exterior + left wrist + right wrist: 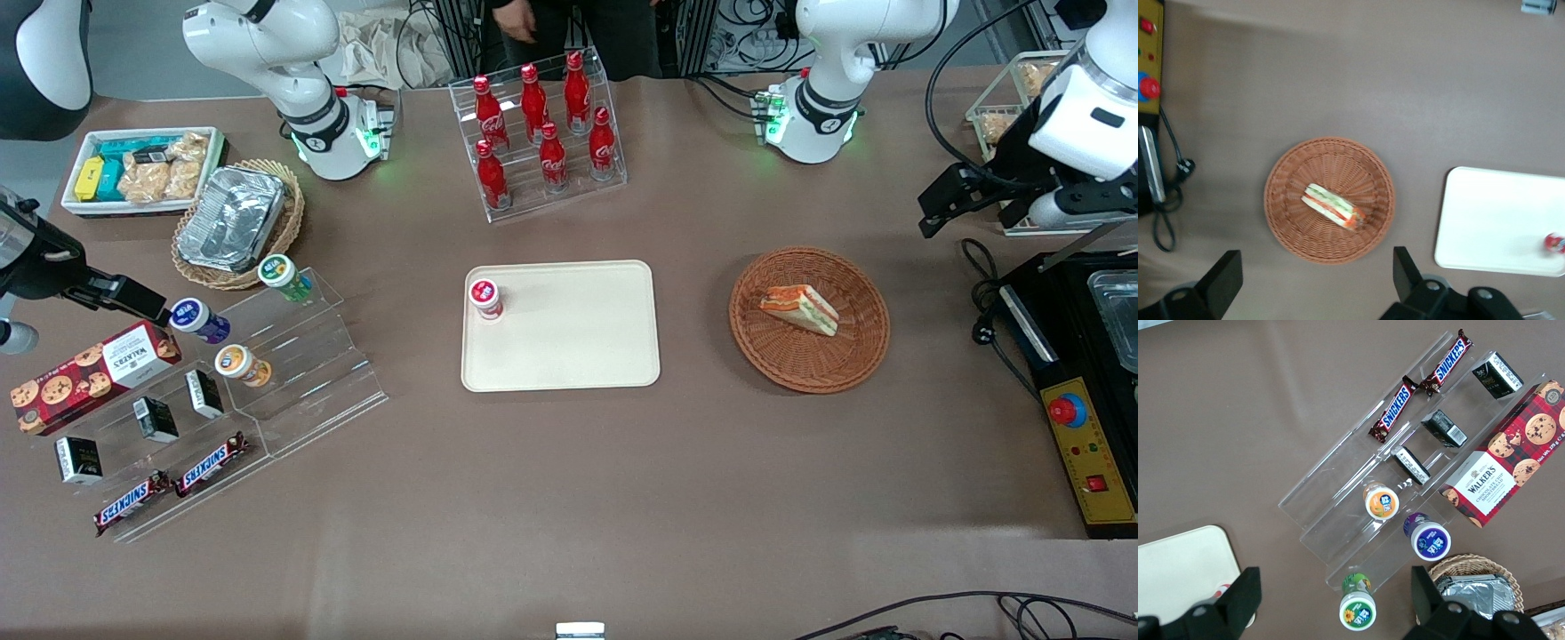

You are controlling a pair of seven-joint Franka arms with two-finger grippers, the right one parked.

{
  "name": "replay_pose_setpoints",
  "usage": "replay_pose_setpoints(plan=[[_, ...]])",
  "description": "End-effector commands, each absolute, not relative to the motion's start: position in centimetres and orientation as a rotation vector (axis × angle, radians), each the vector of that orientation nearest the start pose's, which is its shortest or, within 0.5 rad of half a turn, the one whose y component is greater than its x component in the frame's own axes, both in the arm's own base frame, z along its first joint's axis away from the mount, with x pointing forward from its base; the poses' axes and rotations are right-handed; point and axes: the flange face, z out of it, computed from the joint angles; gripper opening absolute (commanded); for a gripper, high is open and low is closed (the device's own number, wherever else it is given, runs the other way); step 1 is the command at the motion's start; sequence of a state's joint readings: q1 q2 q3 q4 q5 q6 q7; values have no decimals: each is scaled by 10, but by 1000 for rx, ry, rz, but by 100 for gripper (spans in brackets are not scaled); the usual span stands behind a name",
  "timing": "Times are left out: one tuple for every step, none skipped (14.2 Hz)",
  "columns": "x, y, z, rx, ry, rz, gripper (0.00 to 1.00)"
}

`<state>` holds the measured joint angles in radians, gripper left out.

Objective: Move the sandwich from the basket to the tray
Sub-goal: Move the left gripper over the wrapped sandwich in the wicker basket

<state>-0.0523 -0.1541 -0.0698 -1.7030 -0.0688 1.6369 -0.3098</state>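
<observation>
One sandwich (798, 308) lies on its side in the basket (858, 356), well apart from the tray (569, 356) — you have not gripped it yet. Your pincer (1318, 283) hovers above the basket, fingers spread wide to straddle the wedge.

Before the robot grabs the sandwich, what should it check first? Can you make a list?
1. Sandwich lies in the basket: ok.
2. Nothing on top of the sandwich: ok.
3. Gripper open, fingers wide apart: ok.
4. Gripper down at the sandwich: not ok, it hangs high above the table near the basket.
5. Tray has bare room: ok, only a small red-lidded cup stands in one corner.
6. Path from basket to tray free: ok.
</observation>
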Motion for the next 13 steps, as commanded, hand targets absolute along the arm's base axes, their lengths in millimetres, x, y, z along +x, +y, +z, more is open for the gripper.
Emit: replay_pose_setpoints(plan=[[510, -76, 642, -3197, -563, -85, 100], [510, -79, 634, -3173, -656, -58, 100], [509, -81, 627, -3141, -756, -31, 100], [510, -82, 620, -3111, -857, -8, 100], [510, -85, 615, -3084, -941, 11, 100], [510, -90, 609, -3060, -1022, 15, 100], [511, -94, 596, -3028, -1112, 19, 100], [512, -99, 586, -2993, -1203, 2, 100], [513, -110, 578, -2958, -1296, -22, 100], [513, -114, 565, -2911, -1346, -50, 100], [511, -115, 548, -2879, -1385, -39, 100], [512, -116, 533, -2864, -1394, -28, 100], [515, -121, 514, -2842, -1406, 3, 100]])
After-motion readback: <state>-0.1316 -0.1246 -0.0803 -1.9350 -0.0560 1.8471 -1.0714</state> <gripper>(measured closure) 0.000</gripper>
